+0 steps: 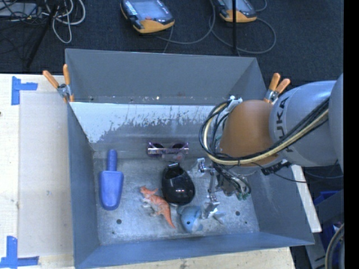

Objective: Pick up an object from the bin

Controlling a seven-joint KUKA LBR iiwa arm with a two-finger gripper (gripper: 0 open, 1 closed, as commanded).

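My gripper (212, 208) hangs low over the bin floor at the front right, under the orange wrist cover. Just to its left lies a small blue rounded thing (190, 219), close to the gripper tip. A glossy black mouse-shaped thing (178, 186) sits to the gripper's upper left. An orange toy dinosaur (159, 204) lies left of the blue thing, tail toward it.
A blue plastic scoop (111, 184) lies at the left of the bin floor, handle pointing to the back. A pair of dark sunglasses (168, 148) rests against the back wall. The arm and its cables reach in over the bin's right side.
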